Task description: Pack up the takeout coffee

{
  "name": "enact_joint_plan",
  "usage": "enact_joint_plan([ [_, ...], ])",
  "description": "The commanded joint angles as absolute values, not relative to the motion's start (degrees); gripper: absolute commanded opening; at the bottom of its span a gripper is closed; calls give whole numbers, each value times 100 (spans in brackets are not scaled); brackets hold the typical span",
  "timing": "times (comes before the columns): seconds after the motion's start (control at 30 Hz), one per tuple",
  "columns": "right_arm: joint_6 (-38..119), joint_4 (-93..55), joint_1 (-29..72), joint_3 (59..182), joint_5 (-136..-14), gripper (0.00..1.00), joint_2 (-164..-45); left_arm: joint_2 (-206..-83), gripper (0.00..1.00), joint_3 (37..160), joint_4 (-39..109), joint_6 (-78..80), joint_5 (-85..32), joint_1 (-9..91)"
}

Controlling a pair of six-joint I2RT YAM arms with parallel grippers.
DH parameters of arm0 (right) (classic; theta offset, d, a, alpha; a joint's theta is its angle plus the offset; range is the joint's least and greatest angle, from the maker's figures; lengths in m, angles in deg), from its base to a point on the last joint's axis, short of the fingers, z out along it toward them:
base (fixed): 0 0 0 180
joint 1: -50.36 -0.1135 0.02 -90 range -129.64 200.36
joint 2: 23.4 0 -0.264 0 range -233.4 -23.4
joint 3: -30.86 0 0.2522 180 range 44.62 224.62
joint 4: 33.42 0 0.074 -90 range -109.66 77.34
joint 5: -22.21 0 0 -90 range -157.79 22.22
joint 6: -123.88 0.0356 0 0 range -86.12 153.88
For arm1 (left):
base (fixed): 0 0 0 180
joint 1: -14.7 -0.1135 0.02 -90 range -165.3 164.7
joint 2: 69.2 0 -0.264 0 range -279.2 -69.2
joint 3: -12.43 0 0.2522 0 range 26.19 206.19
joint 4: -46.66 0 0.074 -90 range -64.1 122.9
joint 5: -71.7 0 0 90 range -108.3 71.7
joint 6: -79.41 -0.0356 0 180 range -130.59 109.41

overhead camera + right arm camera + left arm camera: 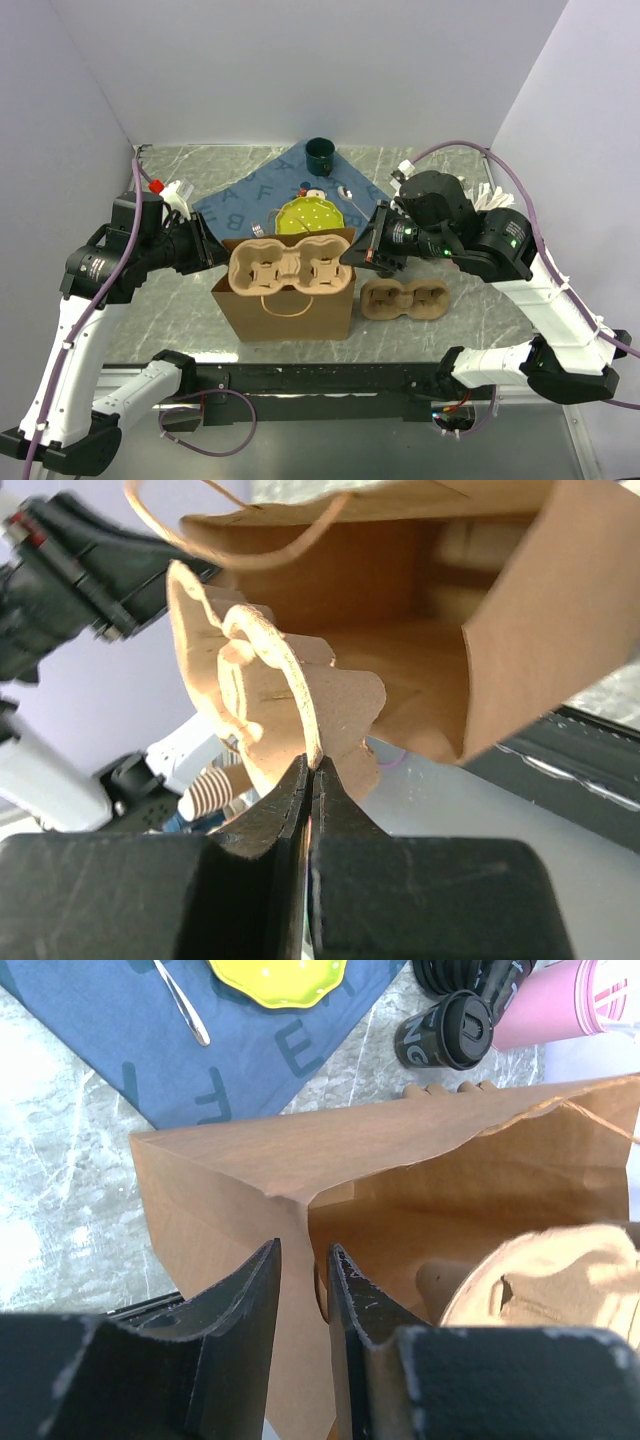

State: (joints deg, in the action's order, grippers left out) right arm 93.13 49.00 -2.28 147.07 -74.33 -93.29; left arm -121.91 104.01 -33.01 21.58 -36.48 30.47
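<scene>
On marble, a black lidded cup point(445, 1032) (white lettering) stands upright.

Overhead view: even, soft light for you, no harsh shadows; only faint shade under paper bag point(285, 300) at frame centre. Marble tabletop point(180, 300) reads clean, some glare near front edge. Walls slightly purple-tinted.

Left wrist view: blown-out white patches on tabletop at left edge and upper left of frame. Fingers point(240, 1305) at bottom centre dark, soft, out of focus. Bag interior shaded.

Right wrist view: fingers point(270, 825) at bottom centre blurred, near black. Upper left of frame soft, background out of focus. Bag interior warm, dimmer toward back.
</scene>
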Motion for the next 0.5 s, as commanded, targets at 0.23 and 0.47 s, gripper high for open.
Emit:
enact_joint_plan([
  [0.23,9927,4995,-255,14850,-6796,0,-9371,-12105,31,10371,-3355,2140,-3755,3043],
  [0.47,9813,4811,-246,15211,-6515,0,-9407,-12097,31,10362,-3346,2132,-3755,3043],
])
